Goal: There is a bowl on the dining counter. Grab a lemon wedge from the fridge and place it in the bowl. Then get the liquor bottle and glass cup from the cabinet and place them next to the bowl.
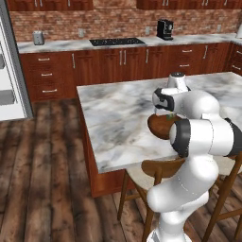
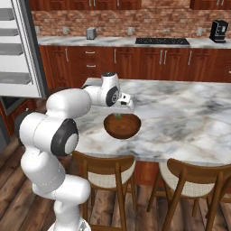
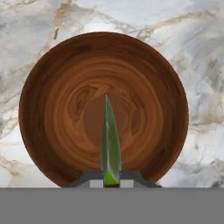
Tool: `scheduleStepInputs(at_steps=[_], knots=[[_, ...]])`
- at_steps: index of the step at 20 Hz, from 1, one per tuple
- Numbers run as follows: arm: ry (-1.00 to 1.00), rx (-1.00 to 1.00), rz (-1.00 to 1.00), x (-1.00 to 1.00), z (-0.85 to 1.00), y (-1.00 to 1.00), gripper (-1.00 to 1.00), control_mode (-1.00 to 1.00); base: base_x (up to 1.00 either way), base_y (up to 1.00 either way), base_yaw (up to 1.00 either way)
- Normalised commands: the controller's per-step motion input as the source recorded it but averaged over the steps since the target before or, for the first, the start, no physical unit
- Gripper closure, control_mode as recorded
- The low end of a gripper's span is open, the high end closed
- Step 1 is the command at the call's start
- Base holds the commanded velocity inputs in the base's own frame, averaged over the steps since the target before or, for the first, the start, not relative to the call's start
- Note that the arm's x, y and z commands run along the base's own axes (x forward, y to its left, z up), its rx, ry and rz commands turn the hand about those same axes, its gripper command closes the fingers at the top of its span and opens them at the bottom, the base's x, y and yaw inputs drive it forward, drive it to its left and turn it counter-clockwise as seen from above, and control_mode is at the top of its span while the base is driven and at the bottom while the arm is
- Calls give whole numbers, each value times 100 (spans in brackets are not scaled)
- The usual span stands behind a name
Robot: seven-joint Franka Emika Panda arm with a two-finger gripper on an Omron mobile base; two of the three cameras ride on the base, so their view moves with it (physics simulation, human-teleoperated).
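Now, from the left base view, the bowl sits on the dining counter, half hidden behind the arm. From the right base view, the gripper hangs just above that bowl. Down the hand view, the fingertips pinch a green lemon wedge over the bowl's middle.

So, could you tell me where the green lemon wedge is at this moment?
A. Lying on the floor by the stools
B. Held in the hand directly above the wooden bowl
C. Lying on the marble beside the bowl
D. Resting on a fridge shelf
B: in the hand view the hand is shut on the lemon wedge, with the wooden bowl right beneath it on the dining counter.
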Motion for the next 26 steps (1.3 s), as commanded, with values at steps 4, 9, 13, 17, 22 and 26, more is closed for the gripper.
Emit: scheduleStepInputs(at_steps=[4, 9, 13, 17, 22, 26], knots=[[0, 0, 0, 9, -34, 0, 100, -100, 0, 0, 0], [0, 0, 0, 0, -25, 0, 100, -100, 0, 0, 0], [0, 0, 0, 0, -24, -1, 100, -100, 0, 0, 0], [0, 0, 0, 9, -15, 0, 100, -100, 0, 0, 0], [0, 0, 0, 1, -6, -1, -100, -100, 0, 0, 0], [0, 0, 0, -12, 0, -1, -100, -100, 0, 0, 0]])
